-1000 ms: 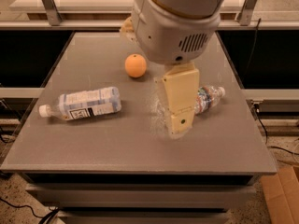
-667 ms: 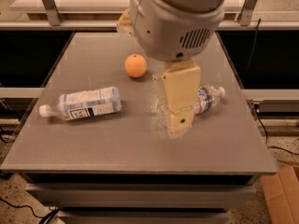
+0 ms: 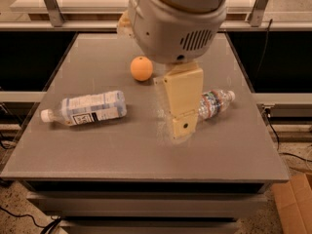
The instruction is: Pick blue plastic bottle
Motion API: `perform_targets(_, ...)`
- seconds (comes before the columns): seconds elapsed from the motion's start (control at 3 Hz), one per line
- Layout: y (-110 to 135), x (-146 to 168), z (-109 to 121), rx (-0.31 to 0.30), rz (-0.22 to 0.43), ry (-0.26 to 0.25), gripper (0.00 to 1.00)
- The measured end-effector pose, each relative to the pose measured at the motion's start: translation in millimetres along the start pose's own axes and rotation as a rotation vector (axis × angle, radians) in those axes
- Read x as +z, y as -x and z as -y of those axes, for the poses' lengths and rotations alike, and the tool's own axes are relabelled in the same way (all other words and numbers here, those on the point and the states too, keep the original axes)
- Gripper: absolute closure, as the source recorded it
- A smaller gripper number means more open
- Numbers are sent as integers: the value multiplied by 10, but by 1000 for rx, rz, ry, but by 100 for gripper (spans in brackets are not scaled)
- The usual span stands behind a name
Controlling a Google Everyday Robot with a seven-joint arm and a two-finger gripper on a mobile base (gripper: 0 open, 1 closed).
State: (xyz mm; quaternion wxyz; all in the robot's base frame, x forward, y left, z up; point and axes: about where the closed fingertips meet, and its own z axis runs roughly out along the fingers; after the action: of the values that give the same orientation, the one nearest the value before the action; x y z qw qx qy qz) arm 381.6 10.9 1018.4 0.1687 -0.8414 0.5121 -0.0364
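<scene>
Gripper (image 3: 184, 125) hovering by clear ribbed bottle (image 3: 217, 101), fully open | you're risking grabbing it; blue plastic bottle (image 3: 90, 107) lying well left.

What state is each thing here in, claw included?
Stout blue-labelled plastic bottle: lying on its side, white cap on, ungrasped.
Clear ribbed plastic bottle: lying down, partly hidden.
Round orange fruit: at rest, untouched.
Pale yellow claw: hanging between the two bottles, clear of the blue one.
</scene>
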Motion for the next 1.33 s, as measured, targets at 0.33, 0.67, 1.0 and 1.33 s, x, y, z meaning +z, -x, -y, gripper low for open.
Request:
perform_targets(0.33, 307, 206, 245, -59, 4, 11, 0)
perform_targets(0.67, 693, 630, 643, -124, 14, 40, 0)
perform_targets(1.0, 933, 1037, 917, -153, 17, 71, 0)
perform_targets(1.33, 1011, 1471, 1095, -138, 23, 110, 0)
